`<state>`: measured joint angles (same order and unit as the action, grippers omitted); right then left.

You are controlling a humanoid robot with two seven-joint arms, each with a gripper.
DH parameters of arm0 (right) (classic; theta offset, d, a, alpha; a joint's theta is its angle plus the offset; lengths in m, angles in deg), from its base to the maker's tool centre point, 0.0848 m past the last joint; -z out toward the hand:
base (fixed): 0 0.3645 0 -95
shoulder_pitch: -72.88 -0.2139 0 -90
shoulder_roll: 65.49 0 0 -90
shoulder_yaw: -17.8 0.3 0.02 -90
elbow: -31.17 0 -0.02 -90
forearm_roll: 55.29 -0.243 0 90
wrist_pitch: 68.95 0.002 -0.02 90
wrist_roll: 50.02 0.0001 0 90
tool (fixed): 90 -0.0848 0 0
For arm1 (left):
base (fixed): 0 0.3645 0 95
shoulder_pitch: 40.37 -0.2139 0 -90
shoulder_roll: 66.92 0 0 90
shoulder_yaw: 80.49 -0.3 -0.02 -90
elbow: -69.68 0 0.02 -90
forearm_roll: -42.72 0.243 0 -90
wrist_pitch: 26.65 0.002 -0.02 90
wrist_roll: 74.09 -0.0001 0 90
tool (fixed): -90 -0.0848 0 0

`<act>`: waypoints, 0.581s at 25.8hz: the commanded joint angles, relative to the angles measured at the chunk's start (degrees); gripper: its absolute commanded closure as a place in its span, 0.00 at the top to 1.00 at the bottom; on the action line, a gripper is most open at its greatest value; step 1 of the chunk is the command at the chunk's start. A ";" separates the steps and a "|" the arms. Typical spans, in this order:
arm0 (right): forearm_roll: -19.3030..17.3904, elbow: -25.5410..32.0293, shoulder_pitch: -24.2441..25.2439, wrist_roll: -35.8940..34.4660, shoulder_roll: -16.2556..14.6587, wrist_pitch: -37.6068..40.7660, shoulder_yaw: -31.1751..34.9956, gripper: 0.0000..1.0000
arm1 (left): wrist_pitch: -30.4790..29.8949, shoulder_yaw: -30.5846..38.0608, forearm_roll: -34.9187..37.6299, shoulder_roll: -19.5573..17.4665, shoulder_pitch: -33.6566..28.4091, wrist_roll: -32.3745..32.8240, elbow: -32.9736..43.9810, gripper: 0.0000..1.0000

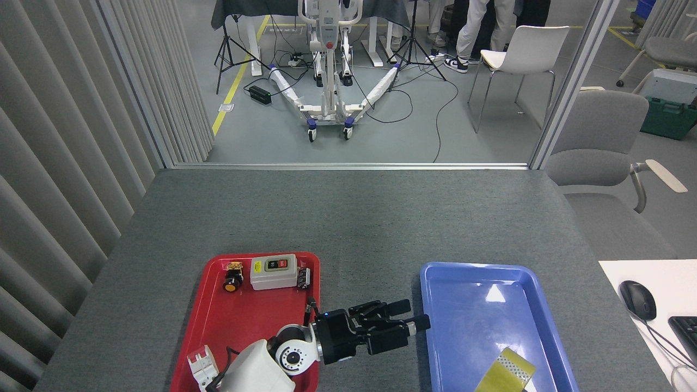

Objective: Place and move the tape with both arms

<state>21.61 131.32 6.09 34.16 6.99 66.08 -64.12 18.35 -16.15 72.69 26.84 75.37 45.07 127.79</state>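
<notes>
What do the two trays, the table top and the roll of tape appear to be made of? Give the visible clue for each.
Red tray and blue tray: probably moulded plastic, smooth and glossy, with light glinting off the blue one. Table top: likely grey fabric or felt, matte and speckled. Tape: translucent yellow film, slightly shiny; only part shows at the bottom edge.

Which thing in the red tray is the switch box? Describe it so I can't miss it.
Find the red tray on the grey table's left. Along its far edge lies the switch box, pale grey and rectangular. Unlike its neighbours, it has a green and a red button on top.
</notes>
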 commanded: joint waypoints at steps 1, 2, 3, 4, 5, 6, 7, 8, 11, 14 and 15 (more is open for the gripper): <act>-0.08 0.05 0.00 1.25 -0.24 -0.03 0.28 0.00 | 0.01 6.41 0.70 -3.23 0.01 0.37 -0.01 0.99; -0.08 0.05 -0.17 1.34 -0.33 -0.03 0.28 0.00 | 0.01 8.17 0.70 -4.72 0.01 0.37 -0.01 0.99; -0.08 0.05 -0.44 1.60 -0.51 -0.03 0.28 0.00 | 0.01 9.48 0.96 -6.30 -0.08 0.37 -0.01 0.98; -0.08 -0.04 -0.70 1.60 -0.68 -0.03 0.28 0.00 | 0.01 10.71 1.58 -7.97 -0.34 0.28 0.17 0.98; -0.17 -0.04 -1.05 1.69 -0.86 -0.03 0.28 0.00 | 0.01 12.12 2.63 -9.47 -0.60 0.19 0.61 0.98; -0.35 -0.13 -1.84 2.13 -0.94 -0.03 0.28 0.00 | 0.01 13.96 3.95 -10.61 -0.78 0.10 0.87 0.98; -1.22 -0.13 -3.07 3.45 -1.12 -0.03 0.19 0.00 | 0.01 16.34 5.88 -11.14 -0.96 0.02 1.31 0.98; -2.28 -0.30 -4.31 5.38 -1.30 -0.03 0.10 0.00 | 0.01 18.80 8.26 -11.23 -1.57 -0.25 2.10 0.98; -8.52 -1.01 -9.40 15.40 -4.02 -6.80 -1.65 0.01 | 0.01 28.99 20.91 -10.79 -5.88 -4.90 7.90 0.98; -11.42 -1.01 -12.65 22.87 -6.22 -16.82 -4.38 0.04 | 5.54 35.94 36.29 -10.17 -11.85 -13.25 17.30 0.98; -11.60 -1.01 -13.88 25.07 -6.48 -20.68 -4.82 0.04 | 8.09 36.82 39.98 -9.82 -14.05 -16.15 20.03 0.98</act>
<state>12.29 130.43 -4.28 52.46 2.16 54.74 -67.09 21.50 14.93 100.35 16.45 66.78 36.06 139.87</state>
